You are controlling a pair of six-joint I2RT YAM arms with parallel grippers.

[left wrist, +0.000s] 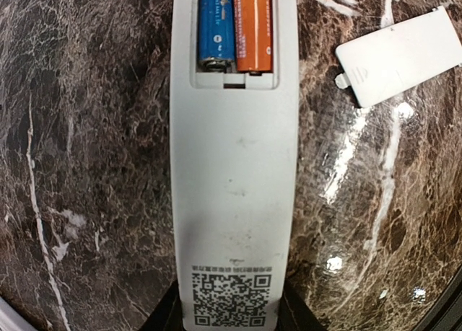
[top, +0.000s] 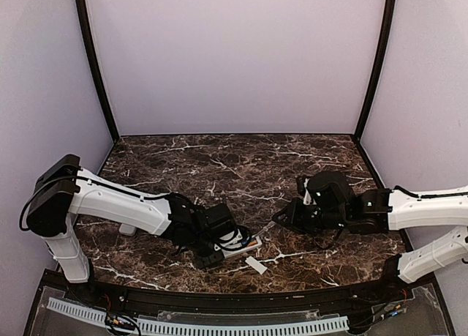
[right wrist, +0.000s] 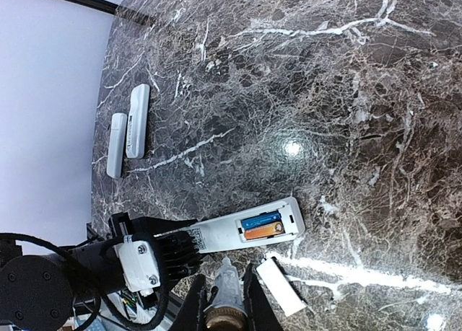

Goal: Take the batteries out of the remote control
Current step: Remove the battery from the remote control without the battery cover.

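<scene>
Plainly the job is opened but not finished: the remote control (left wrist: 234, 201) lies back-up on the marble counter (top: 241, 160), near its front edge, with its battery bay uncovered; the white battery cover (left wrist: 401, 53) is already off and lies flat on the counter just beside the remote, apart from it; both cells sit side by side in the bay, the blue battery (left wrist: 216, 28) and the orange battery (left wrist: 254, 28), so neither has been unloaded and lifting out the two is what remains. The left tool (right wrist: 177, 243) is clamped on the remote's tail end, pinning it in place; the right tool (top: 287, 219) is closed on a slim pointed tool and hangs above the counter near the open bay. Two white remotes (right wrist: 128, 129) lie together far off to the left; whether they are loaded cannot be told. As for writing, a QR code (left wrist: 232, 298) is printed on the remote's back with a tiny line above it; that line, the print along both batteries and a faint mark on the cover are all too small to read.
</scene>
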